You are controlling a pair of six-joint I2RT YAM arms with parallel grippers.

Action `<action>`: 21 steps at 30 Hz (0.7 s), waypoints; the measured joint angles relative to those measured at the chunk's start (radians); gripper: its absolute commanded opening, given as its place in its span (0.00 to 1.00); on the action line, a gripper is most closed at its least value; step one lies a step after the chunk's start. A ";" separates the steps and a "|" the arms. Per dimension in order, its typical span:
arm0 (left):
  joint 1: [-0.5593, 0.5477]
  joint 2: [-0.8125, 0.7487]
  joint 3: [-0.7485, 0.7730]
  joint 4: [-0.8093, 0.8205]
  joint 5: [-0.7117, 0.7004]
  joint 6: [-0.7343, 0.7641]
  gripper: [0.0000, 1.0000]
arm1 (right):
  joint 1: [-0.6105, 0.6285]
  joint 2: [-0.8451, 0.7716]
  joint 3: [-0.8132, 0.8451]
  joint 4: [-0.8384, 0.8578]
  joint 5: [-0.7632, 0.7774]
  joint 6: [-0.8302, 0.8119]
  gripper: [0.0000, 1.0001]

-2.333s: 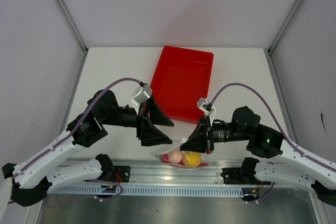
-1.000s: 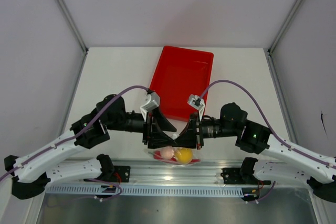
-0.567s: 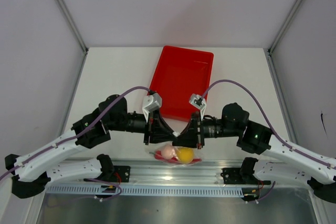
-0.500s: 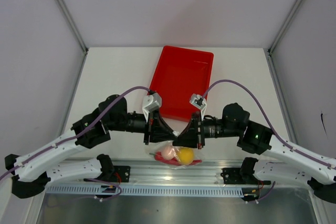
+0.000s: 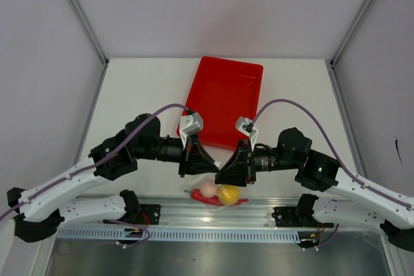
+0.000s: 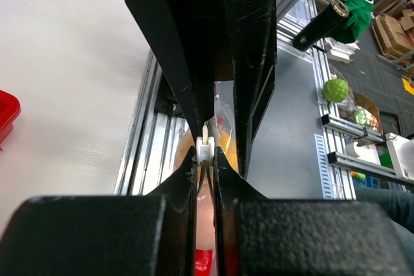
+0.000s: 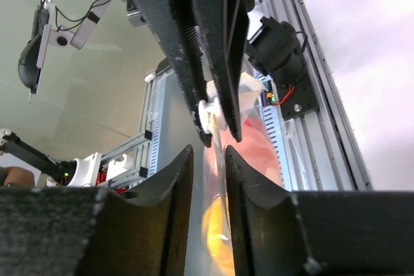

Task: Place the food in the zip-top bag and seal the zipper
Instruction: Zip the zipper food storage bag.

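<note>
1. My left hand is pinched almost closed on the top edge of the bag. A small white piece on that edge sits right at my fingertips.
2. My right hand faces the left one tip to tip, fingers a little apart. The bag's clear film runs through the gap, and I cannot tell whether my pads touch it.
3. Both hands meet high over the near edge of the table, between the tray and the rail.
4. The bag is below my hands, right at that near edge and partly over the rail. I cannot tell whether it rests there or only dangles.
5. Inside the bag, the ball is on the left and the fruit is touching it on the right. The chili lies under them on the rail side, its tip poking out leftward.
6. The tray's near edge is just behind my wrists, so there is little room straight ahead.
7. Bare white table spreads out on both sides of the tray, as far as the side walls and the back wall.
8. Toward me there is only the rail and the arm bases, close under the bag.
</note>
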 measured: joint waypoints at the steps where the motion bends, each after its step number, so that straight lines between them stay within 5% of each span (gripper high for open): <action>1: 0.000 0.003 0.000 0.000 0.003 -0.005 0.01 | 0.000 -0.003 0.000 0.001 -0.006 -0.004 0.31; 8: 0.000 0.023 0.000 0.000 0.025 -0.024 0.01 | 0.000 -0.005 0.000 0.001 -0.033 -0.024 0.19; 13: 0.000 0.025 0.009 0.000 0.040 -0.029 0.01 | 0.000 -0.004 0.000 0.002 -0.028 -0.034 0.00; 17: 0.000 0.025 0.010 -0.001 0.045 -0.030 0.01 | 0.000 -0.004 0.000 -0.002 -0.027 -0.039 0.00; 18: 0.000 0.025 0.010 -0.001 0.045 -0.029 0.07 | 0.000 -0.004 0.000 -0.003 -0.025 -0.039 0.00; 19: 0.000 0.025 0.010 -0.002 0.045 -0.030 0.30 | 0.000 -0.004 0.000 -0.005 -0.023 -0.039 0.00; 21: 0.000 0.025 0.010 0.000 0.045 -0.032 0.44 | 0.000 -0.004 0.000 -0.010 -0.020 -0.039 0.00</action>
